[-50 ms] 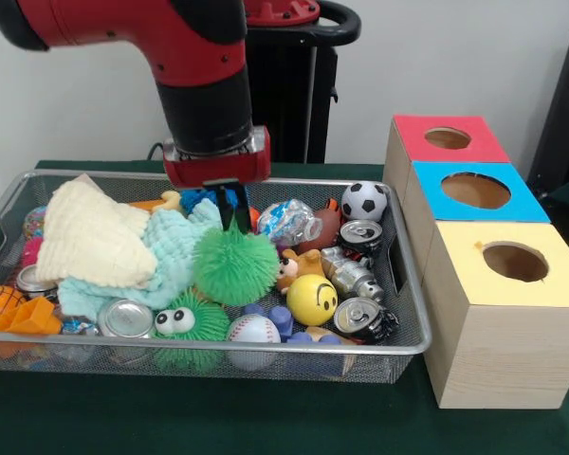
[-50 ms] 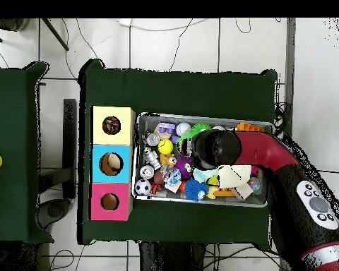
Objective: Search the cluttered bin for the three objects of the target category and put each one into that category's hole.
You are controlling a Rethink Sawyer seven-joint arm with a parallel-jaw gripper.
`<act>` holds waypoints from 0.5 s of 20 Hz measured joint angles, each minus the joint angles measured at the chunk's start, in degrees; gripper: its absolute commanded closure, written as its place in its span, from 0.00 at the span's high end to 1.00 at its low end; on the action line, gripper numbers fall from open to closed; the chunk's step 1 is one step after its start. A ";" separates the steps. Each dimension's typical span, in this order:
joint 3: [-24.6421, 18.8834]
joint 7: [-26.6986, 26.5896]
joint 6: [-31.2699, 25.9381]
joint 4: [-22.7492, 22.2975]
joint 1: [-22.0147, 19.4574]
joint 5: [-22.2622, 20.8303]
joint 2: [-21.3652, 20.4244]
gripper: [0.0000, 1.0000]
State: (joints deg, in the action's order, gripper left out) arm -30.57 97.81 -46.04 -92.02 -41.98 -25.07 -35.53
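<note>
A baseball (image 1: 253, 329) lies nearest us against the wire bin (image 1: 266, 350) wall. Behind it our tool (image 1: 232, 210) lifts the green spiky ball (image 1: 235, 266); its fingers are closed on it. Three holed boxes (image 1: 505, 313) wait beside, receiving sorted finds.

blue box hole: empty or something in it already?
Not empty. The overhead view shows a pale rounded object inside the blue box's hole; what it is, cannot tell. The front view shows only the hole's rim.
</note>
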 measured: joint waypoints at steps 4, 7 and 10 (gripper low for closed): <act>0.01 0.00 -3.23 1.68 0.07 0.60 -3.10 0.00; 0.00 0.00 -5.65 3.19 0.06 1.08 -5.50 0.00; 0.00 0.00 -7.13 4.17 0.07 1.46 -6.92 0.00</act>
State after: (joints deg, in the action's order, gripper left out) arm -30.57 97.81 -53.17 -87.85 -41.91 -23.61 -42.45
